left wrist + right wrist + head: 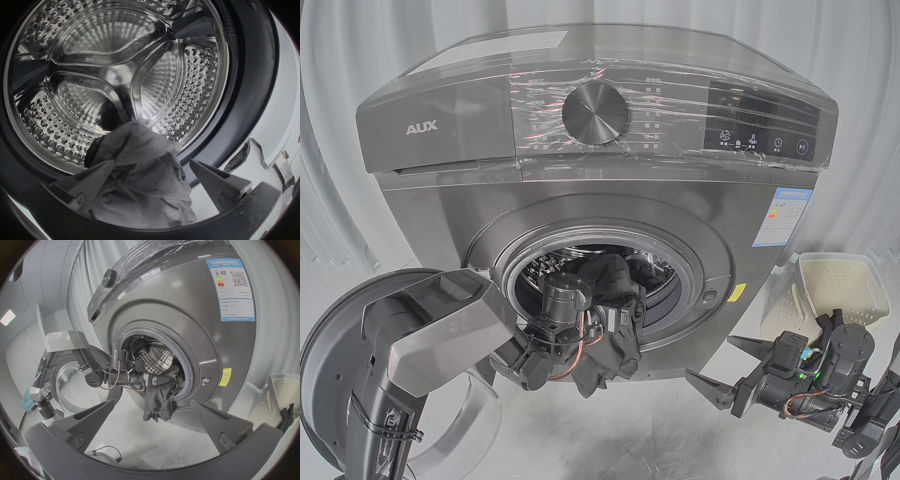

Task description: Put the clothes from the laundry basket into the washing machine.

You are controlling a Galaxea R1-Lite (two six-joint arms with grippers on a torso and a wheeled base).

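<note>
The washer (456, 206) stands before a pale curtain (337, 125), its door (325, 375) swung wide to the left. It has a dial (595, 114) under plastic film, and a blue label (781, 215) and a yellow sticker (737, 292) on its front. The cream basket (850, 287) sits tilted by the washer's right corner. From the head, the left arm crosses the mouth and hides much of the opening. The dark garment (612, 350) lies over the mouth's lower rim, part inside and part hanging down the front. The left wrist view looks into the drum (109, 62), holed steel with the garment's end at its lip. The left gripper (151, 162) has its fingers apart on either side of the cloth, not closed on it. From the side, the right wrist view shows the cloth's tail trailing below the rim. The right gripper (709, 357) hangs spread wide and empty near the basket, well apart from the mouth.
</note>
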